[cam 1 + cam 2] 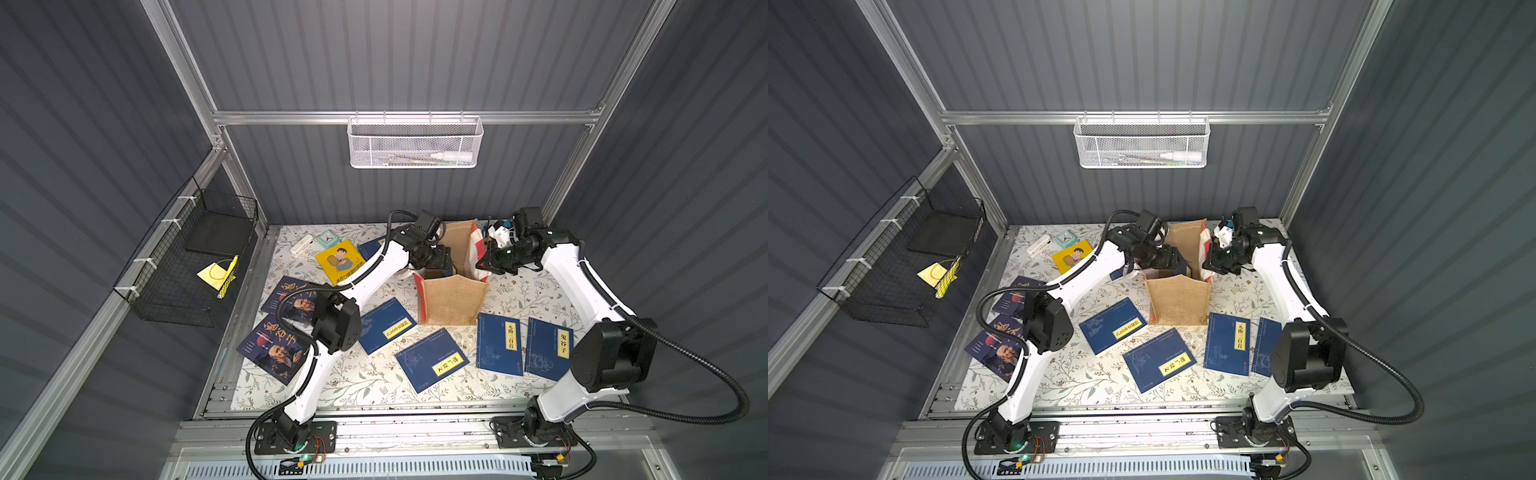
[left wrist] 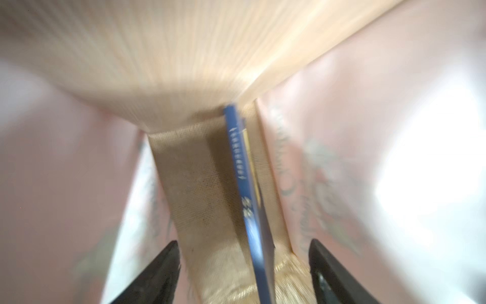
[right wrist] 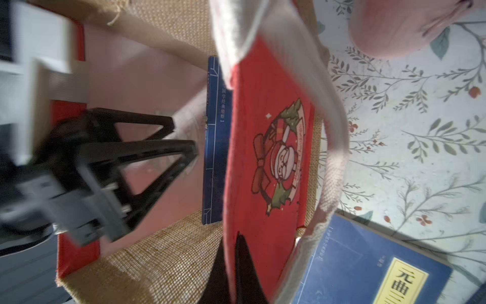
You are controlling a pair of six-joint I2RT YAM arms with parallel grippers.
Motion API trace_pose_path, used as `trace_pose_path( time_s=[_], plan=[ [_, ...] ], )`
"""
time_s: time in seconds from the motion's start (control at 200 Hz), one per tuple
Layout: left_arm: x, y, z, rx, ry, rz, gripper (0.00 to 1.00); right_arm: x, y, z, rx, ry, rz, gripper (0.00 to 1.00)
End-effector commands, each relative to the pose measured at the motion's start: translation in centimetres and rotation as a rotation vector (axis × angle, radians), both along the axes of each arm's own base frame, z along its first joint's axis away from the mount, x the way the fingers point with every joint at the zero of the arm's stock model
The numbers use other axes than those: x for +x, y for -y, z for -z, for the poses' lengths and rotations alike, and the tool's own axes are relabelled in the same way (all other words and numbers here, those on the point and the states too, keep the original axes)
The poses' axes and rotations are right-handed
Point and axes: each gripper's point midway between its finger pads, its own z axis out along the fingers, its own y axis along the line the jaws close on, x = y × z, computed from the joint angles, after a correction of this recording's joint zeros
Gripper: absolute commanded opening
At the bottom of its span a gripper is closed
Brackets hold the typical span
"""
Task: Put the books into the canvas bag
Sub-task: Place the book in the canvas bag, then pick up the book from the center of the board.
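while the two dark navy books (image 1: 276, 351) and the yellow cartoon book (image 1: 338, 259) lie flat at the left of the desk (image 1: 357, 386), not yet packed, the step in hand sits further along. two blue books (image 1: 386, 328) lie flat just in front of the canvas bag (image 1: 451, 301), which stands upright mid-desk with its mouth open. the left gripper (image 2: 243, 244) is down inside that mouth with its jaws well apart; in the left wrist view the upright blue book (image 2: 244, 184) stands on edge between them, touching neither, close to one inner wall. so the drop looks done, and the job now is a clean exit: lift the left gripper straight up along the book's plane with the jaws wide, so no finger drags the cover or snags the burlap rim and tips the bag. to the right, the right gripper (image 1: 487, 266) is clamped together on the red side panel (image 3: 268, 147), holding the mouth open; it should hold steady and not pull harder, since a tug could tilt the light bag while the other arm is inside. furthest right, two more blue books (image 1: 498, 345) lie side by side on the desk, near that arm's elbow, waiting their turn.
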Motion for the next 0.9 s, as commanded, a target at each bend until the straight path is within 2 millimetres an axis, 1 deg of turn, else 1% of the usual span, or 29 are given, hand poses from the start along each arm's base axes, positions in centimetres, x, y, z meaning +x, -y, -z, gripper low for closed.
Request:
trace_pose_path(
  time_s=[0.0, 0.035, 0.115, 0.19, 0.25, 0.305, 0.365, 0.445, 0.495, 0.54, 0.59, 0.64, 0.67, 0.705, 0.75, 0.78, 0.805, 0.846, 0.896],
  plan=[
    [-0.3, -2.8, -7.6, -0.011, 0.142, -0.024, 0.79, 0.0, 0.9, -0.4, -0.044, 0.001, -0.006, 0.0],
    [-0.4, -3.6, -8.7, -0.006, 0.171, -0.044, 0.79, 0.1, 0.8, -0.6, -0.043, 0.007, -0.011, 0.0],
    [-0.3, -5.8, -10.4, 0.041, 0.228, -0.111, 0.79, 0.5, 0.7, -1.0, -0.041, 0.021, -0.014, 0.01],
    [-0.1, -7.9, -10.6, 0.105, 0.263, -0.175, 0.79, 0.8, 0.8, -1.2, -0.041, 0.025, -0.01, 0.01],
    [-0.2, -8.5, -9.7, 0.128, 0.254, -0.185, 0.79, 1.1, 0.7, -1.4, -0.038, 0.032, -0.006, 0.02],
    [-0.4, -8.3, -8.3, 0.125, 0.218, -0.175, 0.77, 1.5, 0.6, -1.8, -0.033, 0.04, -0.003, 0.02],
    [-0.7, -7.3, -6.4, 0.104, 0.167, -0.144, 0.73, 2.0, 0.4, -2.0, -0.022, 0.047, -0.001, 0.02],
    [-1.1, -5.6, -4.1, 0.047, 0.094, -0.105, 0.64, 2.8, -0.1, -2.6, -0.002, 0.066, -0.005, 0.03],
    [-1.2, -4.6, -3.1, 0.009, 0.06, -0.089, 0.56, 3.3, -0.6, -2.9, 0.008, 0.077, -0.015, 0.04],
    [-1.2, -4.2, -2.4, -0.002, 0.046, -0.087, 0.5, 3.8, -1.4, -3.2, 0.01, 0.087, -0.034, 0.04],
    [-0.9, -4.3, -2.0, 0.006, 0.051, -0.096, 0.44, 4.1, -2.2, -3.5, 0.004, 0.099, -0.058, 0.1],
    [-0.5, -4.6, -2.0, 0.023, 0.071, -0.109, 0.37, 4.5, -2.8, -3.6, -0.01, 0.1, -0.068, 0.16],
    [-0.2, -4.9, -2.1, 0.039, 0.088, -0.12, 0.35, 4.7, -2.8, -3.7, -0.024, 0.101, -0.065, 0.26],
    [0.2, -5.2, -2.5, 0.051, 0.109, -0.129, 0.34, 5.0, -2.7, -3.8, -0.043, 0.099, -0.057, 0.4],
    [0.5, -5.5, -2.8, 0.062, 0.128, -0.139, 0.34, 5.3, -2.4, -4.0, -0.07, 0.098, -0.039, 0.47],
    [0.7, -5.7, -3.0, 0.07, 0.135, -0.146, 0.37, 5.4, -2.0, -4.2, -0.088, 0.097, -0.024, 0.5],
    [0.9, -5.9, -3.1, 0.076, 0.142, -0.152, 0.43, 5.6, -1.2, -4.3, -0.131, 0.097, 0.009, 0.53],
    [0.9, -6.2, -3.3, 0.086, 0.149, -0.159, 0.52, 5.7, -0.5, -4.6, -0.167, 0.1, 0.038, 0.58],
    [1.0, -6.4, -3.6, 0.093, 0.157, -0.164, 0.57, 5.5, 0.1, -5.2, -0.189, 0.107, 0.063, 0.62]
  ],
)
